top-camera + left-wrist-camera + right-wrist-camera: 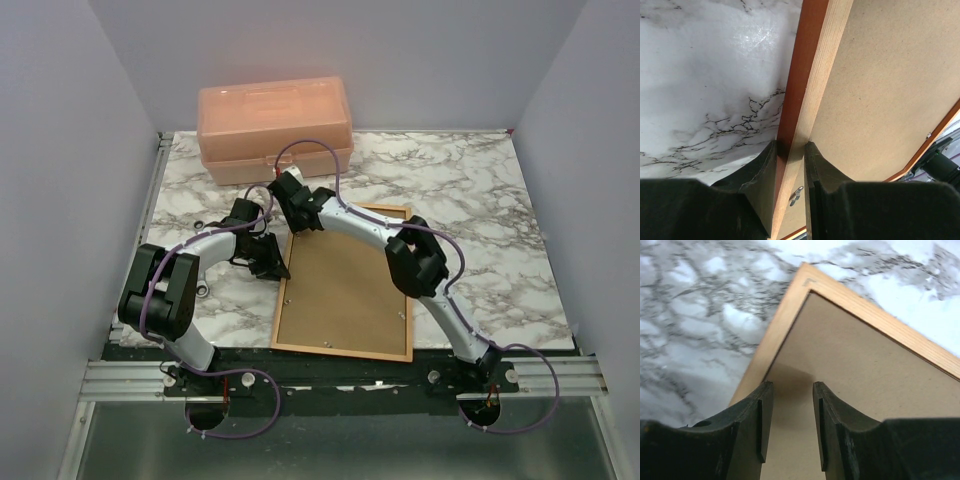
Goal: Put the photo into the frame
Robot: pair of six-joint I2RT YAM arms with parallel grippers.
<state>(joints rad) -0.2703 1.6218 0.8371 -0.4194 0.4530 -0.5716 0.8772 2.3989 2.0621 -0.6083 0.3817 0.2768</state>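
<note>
the left gripper pinches the left rail of the frame, face down on the table, while the right gripper hangs spread over the backing board; the photo is out of sight, and a one-sided lift could spill the board.

Pale tan back, reddish-brown edge showing on frame; board showing plain brown; table showing white-grey marble veining; box showing peach.

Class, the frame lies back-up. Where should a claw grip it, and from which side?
Likely the left rail of the frame, from above, one finger outside and one inside: it is thin enough to straddle, as the left claw shows; the flat backing board offers nothing.
</note>
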